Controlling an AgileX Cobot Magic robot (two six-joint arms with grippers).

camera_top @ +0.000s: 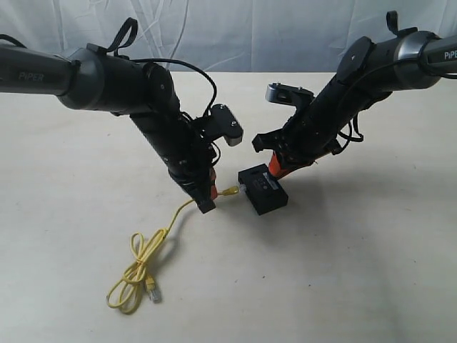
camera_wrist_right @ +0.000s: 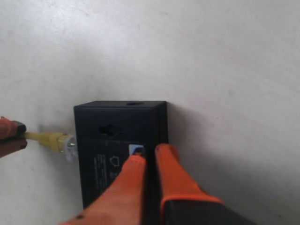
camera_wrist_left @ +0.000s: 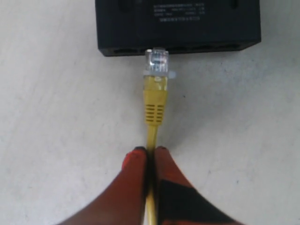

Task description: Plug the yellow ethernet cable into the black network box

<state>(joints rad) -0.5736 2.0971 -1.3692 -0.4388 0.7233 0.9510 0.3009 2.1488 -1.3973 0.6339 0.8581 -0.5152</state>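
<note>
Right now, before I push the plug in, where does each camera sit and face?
Exterior: off the arms, raised, looking down at the table; shows both arms, left tool and right tool.
Left wrist: on the left arm, looking past its closed fingers along the yellow ethernet cable to the black network box.
Right wrist: on the right arm, looking down past its fingers onto the box.
Shared: both wrist views show plug and box.

Close view from above a pale tabletop point(camera_wrist_left: 56, 117). The left tool point(camera_wrist_left: 149, 152), its two orange fingers pinched together, grips the yellow ethernet cable point(camera_wrist_left: 154, 101) just behind its boot. The clear plug's tip meets a port on the black network box point(camera_wrist_left: 178, 28).
</note>
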